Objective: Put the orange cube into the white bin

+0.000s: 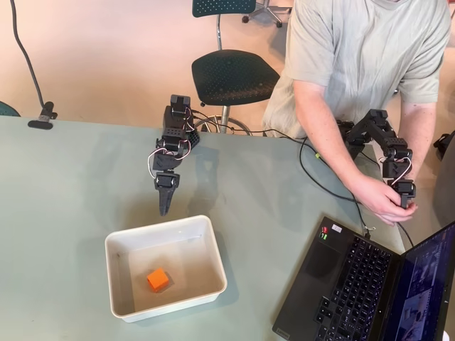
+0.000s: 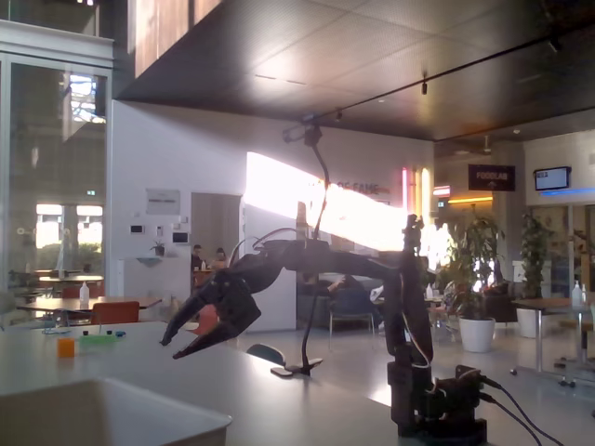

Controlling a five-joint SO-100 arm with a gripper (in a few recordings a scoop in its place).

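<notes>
Gripper [image 2: 177,346]: in the fixed view its two fingers are only slightly apart, with nothing between them. The fingertips point down and toward the left of the frame, held clear above the table surface. In the overhead view the gripper [image 1: 165,204] sits at centre frame, its tip pointing toward the bottom of the picture and ending just short of the far rim of the white bin [image 1: 206,222] (height above the table cannot be judged from this angle).

Orange cube [image 1: 158,279]: it lies on the floor of the white bin, near the middle of the tray and slightly toward its lower edge, in the lower centre of the overhead view. It is well apart from the jaws, below them in the picture, with the bin's upper rim between the two. No part of the gripper touches it.

White bin: rests flat on the pale green table [image 1: 71,185], slightly rotated. In the fixed view its near rim [image 2: 139,395] occupies the lower left corner.

Arm [image 2: 325,258]: extends horizontally from an upright base at the lower right of the fixed view.

An open laptop [image 1: 355,284] sits at the lower right of the overhead view.
</notes>
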